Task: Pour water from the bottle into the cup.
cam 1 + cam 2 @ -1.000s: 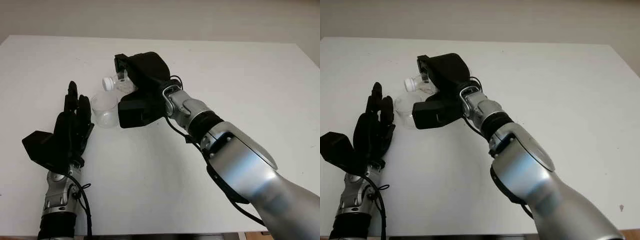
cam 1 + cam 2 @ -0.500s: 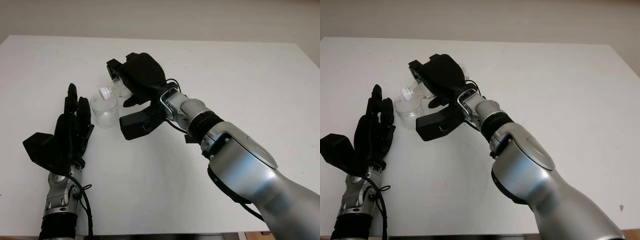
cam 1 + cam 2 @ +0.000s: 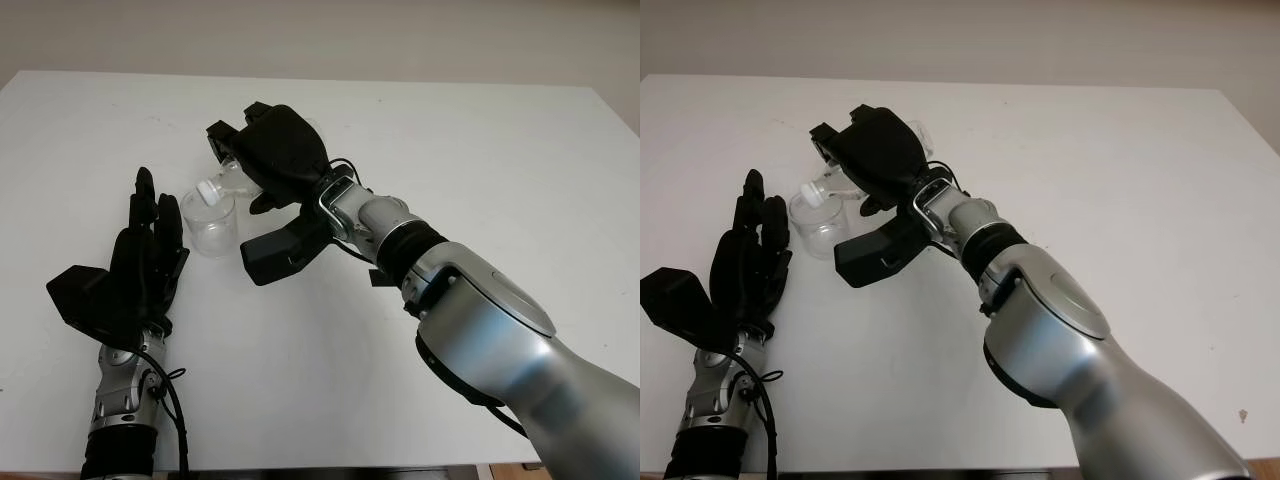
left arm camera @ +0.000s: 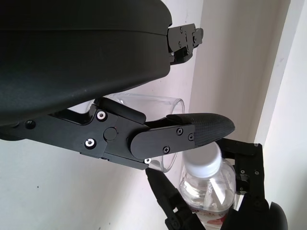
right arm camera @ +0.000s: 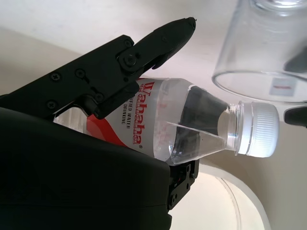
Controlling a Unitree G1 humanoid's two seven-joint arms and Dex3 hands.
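Two black robot hands over a big white bench [image 3: 520, 170]. Right hand [image 3: 275, 165] up near the middle of the bench, fingers wrapped tight round a small clear plastic bottle with a red and white label [image 5: 158, 127]. Bottle tipped over on its side, neck lower than its base, a little water pooled by the neck. White screw cap [image 5: 259, 129] on the bottle's mouth, hanging right over the rim of a clear plastic cup [image 3: 208, 222]. Cup standing upright on the bench, just beside the right hand and under the cap. Cannot tell if any water sits in the cup.

Left hand [image 3: 140, 270] lower down, to the left of the cup, open and holding nothing. Fingertips [image 3: 145, 183] pointing toward the far side, close to the cup but not touching it. In the left wrist view, cup [image 4: 144, 103] and capped bottle [image 4: 206, 179] just past one dark finger.
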